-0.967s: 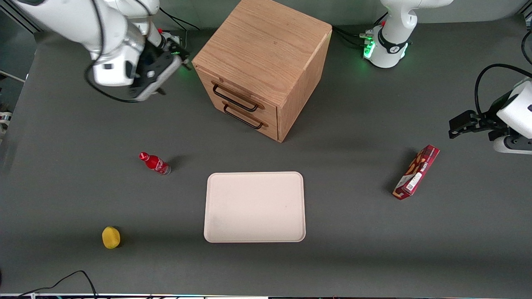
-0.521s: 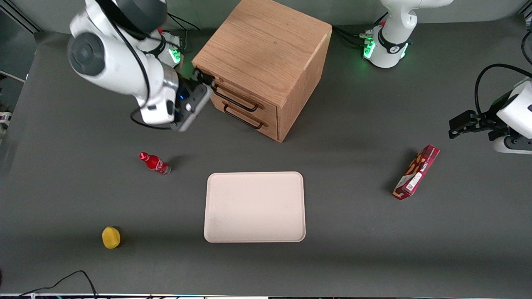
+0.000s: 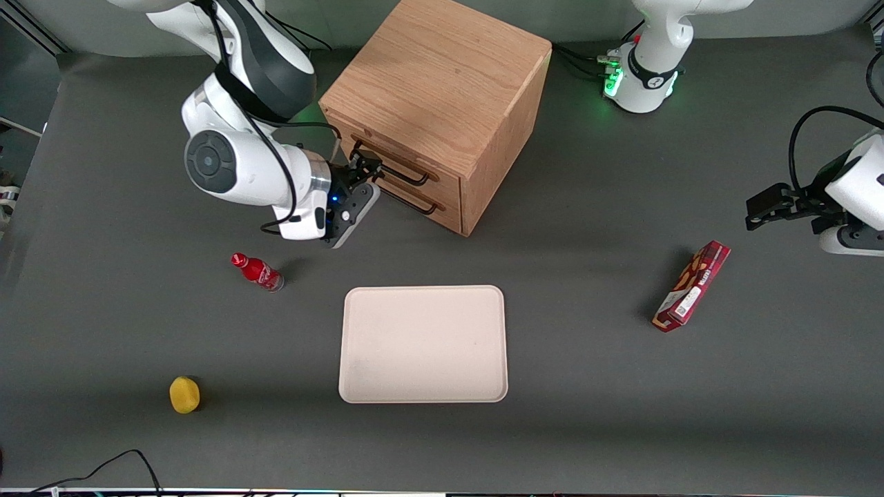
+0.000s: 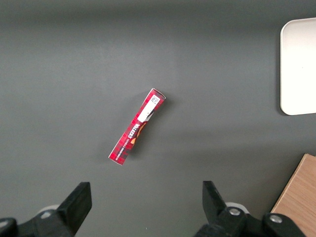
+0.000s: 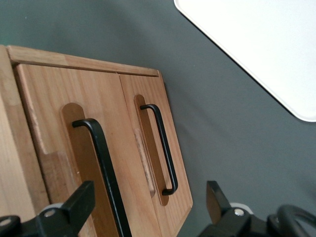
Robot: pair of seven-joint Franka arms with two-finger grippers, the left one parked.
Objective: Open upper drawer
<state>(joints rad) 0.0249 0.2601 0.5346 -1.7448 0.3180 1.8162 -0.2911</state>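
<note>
Right wrist view | jaws (image 5: 148, 210) open | upper drawer (image 5: 74, 163) handle between them

The gripper (image 3: 364, 168) hangs in front of the upper drawer (image 3: 394, 160), fingers (image 5: 74, 205) spread, above the lower drawer (image 3: 409, 197); the tray (image 3: 423, 343) lies nearer the camera.

pincer (image 3: 364, 168) at long black wire handle (image 3: 394, 166) of light oak upper drawer (image 3: 404, 163) | small red bottle (image 3: 257, 271) nearer the camera, on dark grey counter (image 3: 587, 386)

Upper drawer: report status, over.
Claw open, in front of the cabinet at the handle's end, not gripping. Upper drawer shut. Nothing in the way.
</note>
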